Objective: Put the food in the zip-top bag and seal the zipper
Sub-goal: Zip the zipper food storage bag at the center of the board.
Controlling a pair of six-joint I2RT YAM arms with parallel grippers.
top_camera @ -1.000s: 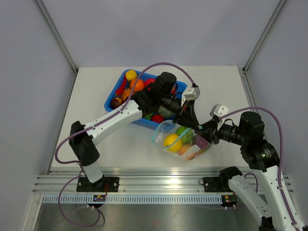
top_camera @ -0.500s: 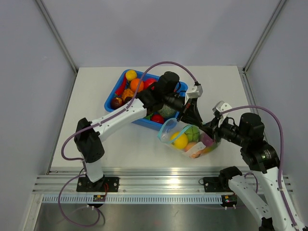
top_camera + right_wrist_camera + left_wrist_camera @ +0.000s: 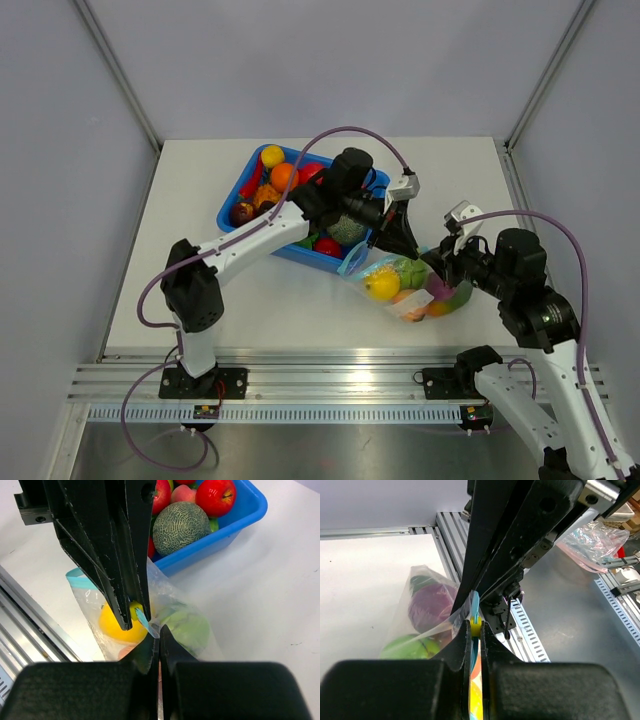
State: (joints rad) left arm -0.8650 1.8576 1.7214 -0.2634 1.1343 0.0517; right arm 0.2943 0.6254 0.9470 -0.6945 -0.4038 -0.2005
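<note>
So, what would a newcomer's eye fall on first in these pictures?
The left pincer and the right pincer meet right of centre, both pinching the mouth of a clear crinkly plastic bag full of glossy toy fruit. Behind it, a blue rectangular plastic bin holds more.

Bin just behind bag; left pincer, right pincer crowd its mouth; bare table leftward passable.

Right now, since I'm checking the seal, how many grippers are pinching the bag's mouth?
2. The left gripper is shut on the zipper, and the right gripper is shut on the zip-top bag right beside it.
</note>
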